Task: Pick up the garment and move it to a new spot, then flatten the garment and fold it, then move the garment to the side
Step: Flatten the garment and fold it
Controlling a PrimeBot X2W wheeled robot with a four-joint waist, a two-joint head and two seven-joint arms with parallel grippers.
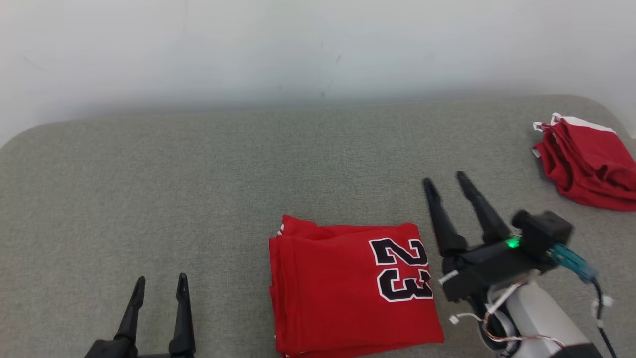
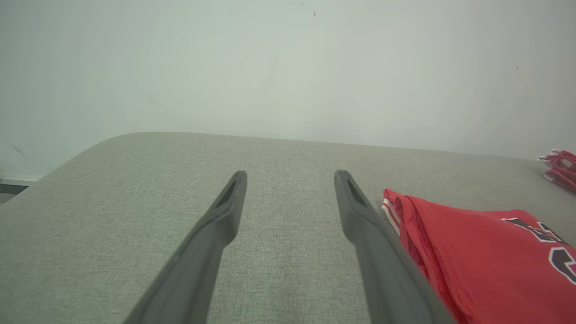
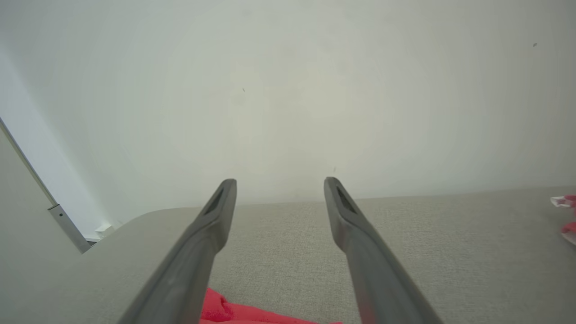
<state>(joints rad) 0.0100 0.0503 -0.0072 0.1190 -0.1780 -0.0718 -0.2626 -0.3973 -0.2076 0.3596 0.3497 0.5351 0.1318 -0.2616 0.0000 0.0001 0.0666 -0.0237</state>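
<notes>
So the left gripper (image 1: pixel 161 278) is wide open and empty by the front edge of the table (image 1: pixel 248 164). The folded red jersey (image 1: pixel 348 293) lies mid-front, with the right gripper (image 1: pixel 444 178) spread and empty just beside it. Pinch only the top layer and the fold probably flops open, or the jersey slides into the red pile (image 1: pixel 586 164) at the far right corner.

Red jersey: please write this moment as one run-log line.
jersey: folded, on grey surface | left gripper: open, empty | right gripper: open, empty, beside jersey
</notes>
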